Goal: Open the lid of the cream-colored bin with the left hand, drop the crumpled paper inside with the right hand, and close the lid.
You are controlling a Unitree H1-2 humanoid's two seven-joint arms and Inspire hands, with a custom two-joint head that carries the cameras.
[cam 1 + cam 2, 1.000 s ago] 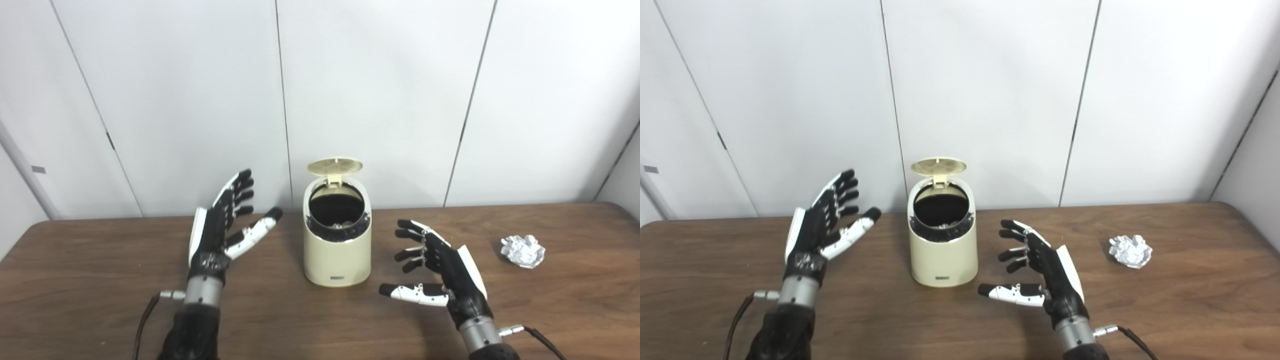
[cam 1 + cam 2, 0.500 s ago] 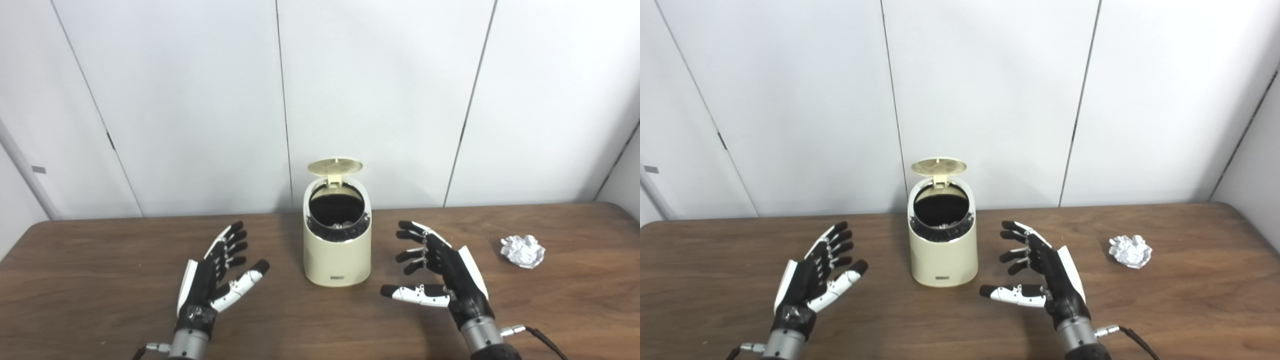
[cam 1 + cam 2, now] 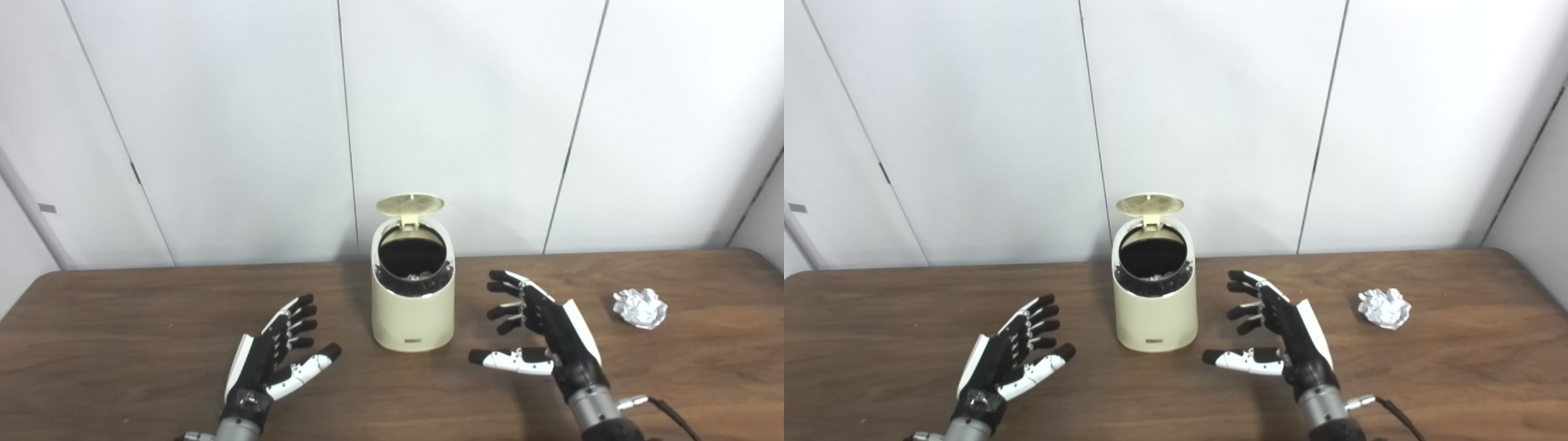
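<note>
Standing open: lid point(image 3: 410, 204) on bin point(image 3: 413, 306), frame centre. Paper ball point(image 3: 640, 307) is lying untouched, far right. Left hand point(image 3: 269, 361) and right hand point(image 3: 545, 334) are hovering, fingers partly open, empty; drop and closing remaining.

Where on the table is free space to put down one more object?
Bare wood lies between the right hand and the crumpled paper, and at the far left beyond the left hand. It is crowded around the bin, which has a hand on each side.
</note>
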